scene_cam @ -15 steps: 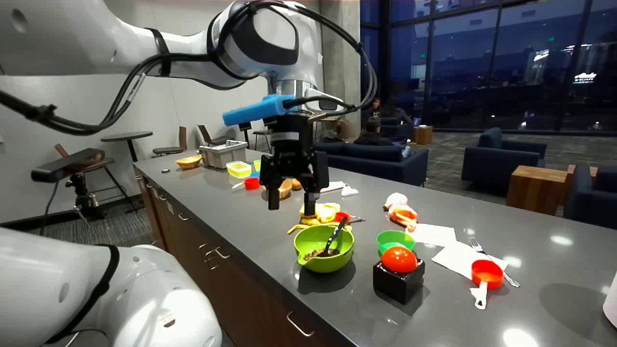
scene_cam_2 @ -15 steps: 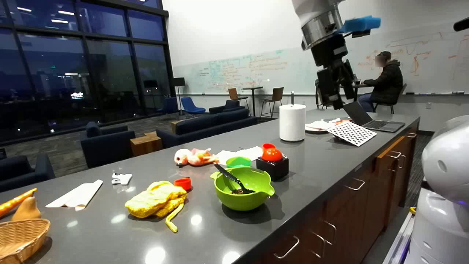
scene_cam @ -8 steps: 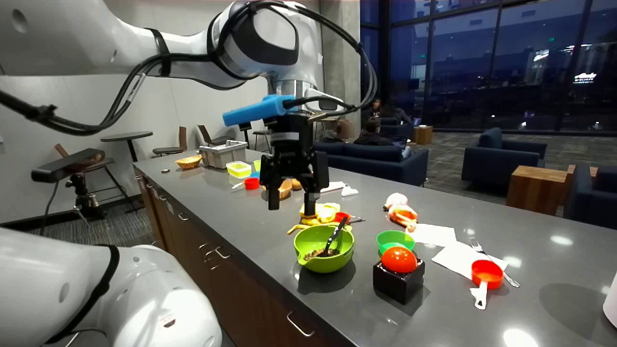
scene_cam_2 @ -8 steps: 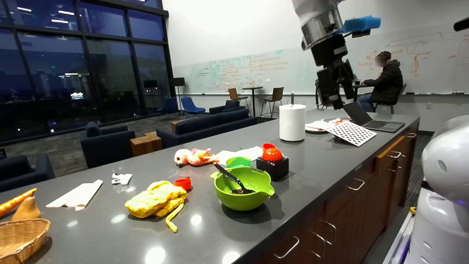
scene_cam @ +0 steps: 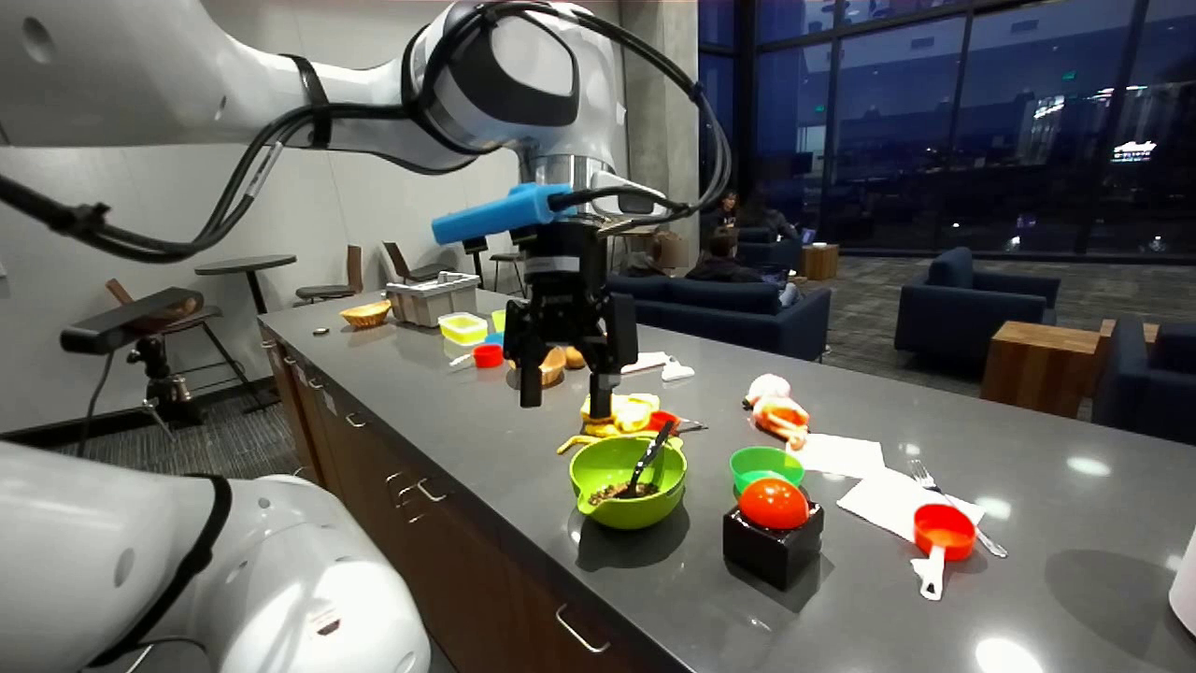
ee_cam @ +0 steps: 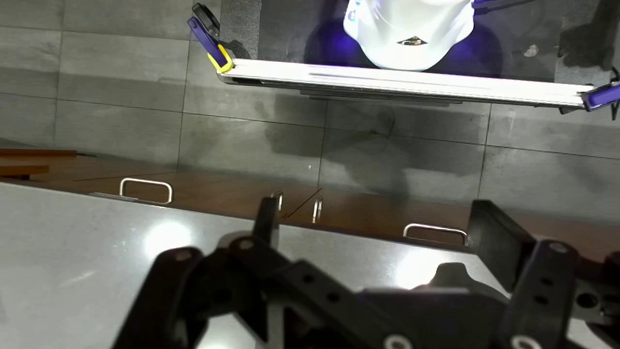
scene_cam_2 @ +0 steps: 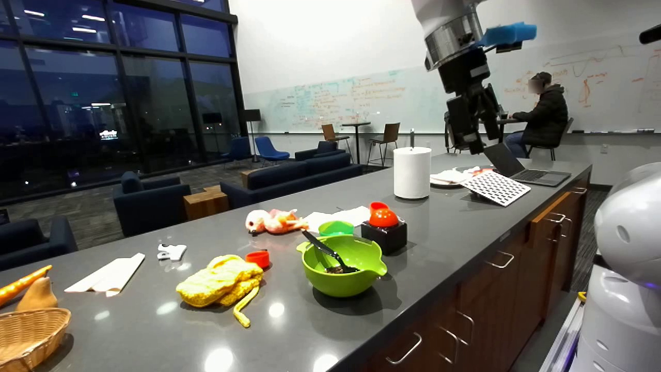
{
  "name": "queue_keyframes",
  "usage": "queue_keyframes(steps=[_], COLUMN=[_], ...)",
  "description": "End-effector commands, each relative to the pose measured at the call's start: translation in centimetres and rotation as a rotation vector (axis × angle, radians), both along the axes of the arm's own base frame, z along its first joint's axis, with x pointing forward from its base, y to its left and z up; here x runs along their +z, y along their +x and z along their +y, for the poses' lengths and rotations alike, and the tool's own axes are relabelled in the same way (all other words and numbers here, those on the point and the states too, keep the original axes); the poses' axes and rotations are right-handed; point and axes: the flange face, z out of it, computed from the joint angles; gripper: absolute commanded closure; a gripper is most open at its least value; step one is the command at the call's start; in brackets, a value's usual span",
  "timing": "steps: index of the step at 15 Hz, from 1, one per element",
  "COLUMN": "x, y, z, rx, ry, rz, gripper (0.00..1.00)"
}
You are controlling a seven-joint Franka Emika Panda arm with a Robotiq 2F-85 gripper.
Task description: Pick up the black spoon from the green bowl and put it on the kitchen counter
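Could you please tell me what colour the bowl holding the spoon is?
Lime green; the bowl shows best in an exterior view.

My gripper (ee_cam: 375,218) hangs over the grey kitchen counter (ee_cam: 68,261), jaws wide apart, and past it I see brown cabinet fronts (ee_cam: 213,194), tiled floor (ee_cam: 237,148) and the white robot base (ee_cam: 411,24)

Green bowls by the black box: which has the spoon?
The larger, spouted lime-green bowl; the black spoon rests in it. The smaller emerald bowl shows none.
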Motion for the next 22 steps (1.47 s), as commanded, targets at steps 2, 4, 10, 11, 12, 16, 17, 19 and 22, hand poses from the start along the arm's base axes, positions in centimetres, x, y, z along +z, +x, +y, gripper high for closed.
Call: queue_keyframes(steps=[2, 4, 10, 11, 12, 16, 17, 19, 22], x=[0.0, 0.0, -0.1, -0.2, -0.2, -0.5, -0.8, -1.2, -2.5], y=[0.0, 0.0, 0.3, 0.6, 1.1, 3.7, 4.4, 5.9, 8.0], z=[0.0, 0.0, 0.1, 0.3, 0.8, 2.7, 3.2, 4.1, 5.1], rx=[0.000, 0.000, 0.009, 0.024, 0.048, 0.158, 0.187, 0.248, 0.278], ry=[0.000, 0.000, 0.008, 0.016, 0.028, 0.074, 0.098, 0.188, 0.344], rz=[0.001, 0.001, -0.003, -0.006, -0.018, -0.086, -0.102, -0.147, -0.178], gripper=[0.00, 0.00, 0.00, 0.00, 0.00, 0.00, 0.00, 0.00, 0.00])
